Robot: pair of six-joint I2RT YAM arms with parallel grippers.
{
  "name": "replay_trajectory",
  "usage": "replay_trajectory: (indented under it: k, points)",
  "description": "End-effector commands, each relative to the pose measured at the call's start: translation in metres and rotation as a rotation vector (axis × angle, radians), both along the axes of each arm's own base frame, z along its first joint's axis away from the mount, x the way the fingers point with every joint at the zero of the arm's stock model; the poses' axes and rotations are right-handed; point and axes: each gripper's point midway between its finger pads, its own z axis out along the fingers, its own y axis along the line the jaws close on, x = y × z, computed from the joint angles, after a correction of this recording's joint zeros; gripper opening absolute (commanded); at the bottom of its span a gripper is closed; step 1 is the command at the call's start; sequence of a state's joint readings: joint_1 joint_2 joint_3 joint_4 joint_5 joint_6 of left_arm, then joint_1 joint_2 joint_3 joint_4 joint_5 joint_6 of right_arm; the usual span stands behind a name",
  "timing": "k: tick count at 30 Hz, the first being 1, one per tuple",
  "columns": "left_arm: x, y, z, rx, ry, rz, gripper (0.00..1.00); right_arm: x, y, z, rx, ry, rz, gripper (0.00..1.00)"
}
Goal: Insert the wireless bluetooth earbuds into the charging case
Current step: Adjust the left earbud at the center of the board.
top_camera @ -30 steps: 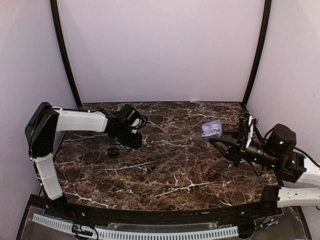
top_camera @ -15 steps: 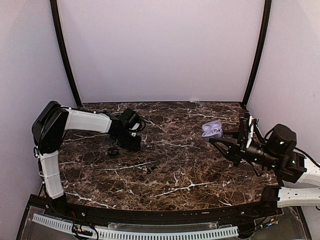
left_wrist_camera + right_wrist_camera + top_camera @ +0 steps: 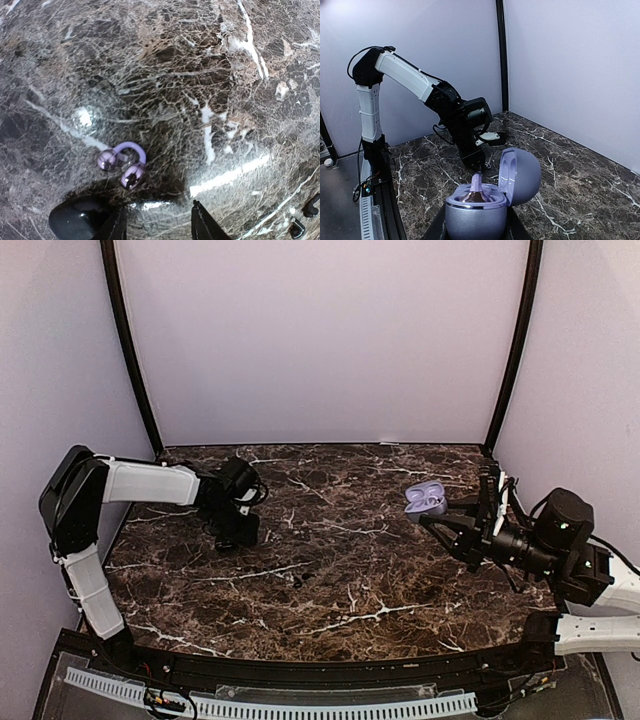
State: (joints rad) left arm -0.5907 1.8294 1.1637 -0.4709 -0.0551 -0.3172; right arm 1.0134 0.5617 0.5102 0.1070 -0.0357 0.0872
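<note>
Left wrist view: left end effector (image 3: 157, 227) parted about halfway and empty, 1 pale purple earbud (image 3: 125, 162) on the counter (image 3: 225, 75) just ahead, slightly left of its gap, while the right end effector (image 3: 440, 518) clamps the lid-up charging case (image 3: 424, 499) far right.

Right gripper (image 3: 430, 515) is clamped on the lavender charging case (image 3: 424, 500), lid open. Well off to the case's left, the left gripper (image 3: 233, 537) hangs low over the marble table (image 3: 350, 570), pointing down.
</note>
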Motion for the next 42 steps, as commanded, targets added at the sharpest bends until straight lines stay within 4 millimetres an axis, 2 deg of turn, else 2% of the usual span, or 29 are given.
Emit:
replay_trajectory:
  k: [1,3,5,10,12,13,14,15,16,17,23,29,34,42]
  points:
    - [-0.011,0.03,0.014,0.048,-0.008,0.034,0.44,0.001,-0.005,0.018,0.046,-0.035,-0.016,0.0]
    - [-0.009,0.04,0.017,0.042,-0.022,0.06,0.44,0.001,-0.005,0.018,0.046,-0.035,-0.015,0.0]
    - [-0.004,0.041,0.022,0.016,-0.047,0.069,0.43,0.001,-0.005,0.017,0.046,-0.035,-0.014,0.0]
    - [0.015,0.029,0.051,-0.055,-0.139,0.069,0.42,0.001,-0.005,0.016,0.047,-0.034,-0.015,0.0]
    - [0.023,0.023,0.056,-0.066,-0.149,0.068,0.42,0.001,-0.004,0.016,0.049,-0.034,-0.014,0.0]
    - [0.023,0.02,0.05,-0.064,-0.119,0.063,0.42,0.001,-0.004,0.015,0.048,-0.034,-0.012,0.0]
    - [0.029,0.015,0.055,-0.075,-0.123,0.065,0.43,0.001,-0.003,0.015,0.046,-0.036,-0.01,0.0]
    - [0.029,0.014,0.047,-0.062,-0.098,0.065,0.43,0.001,-0.002,0.015,0.043,-0.036,-0.007,0.0]
    - [0.033,0.011,0.048,-0.065,-0.1,0.071,0.43,0.001,-0.001,0.015,0.041,-0.036,-0.007,0.0]
    - [0.032,0.013,0.04,-0.043,-0.079,0.078,0.44,0.001,-0.001,0.016,0.041,-0.036,-0.006,0.0]
    - [0.033,0.017,0.027,-0.002,-0.037,0.129,0.46,0.001,-0.003,0.017,0.041,-0.041,-0.013,0.0]
    - [0.028,0.019,0.019,0.01,-0.018,0.147,0.58,0.001,0.0,0.015,0.034,-0.038,-0.004,0.0]
    - [0.028,0.008,0.007,-0.033,0.012,0.118,0.59,0.001,-0.001,0.017,0.037,-0.041,-0.004,0.0]
    - [0.031,0.0,-0.005,-0.056,0.027,0.097,0.59,0.001,-0.002,0.016,0.034,-0.037,-0.005,0.0]
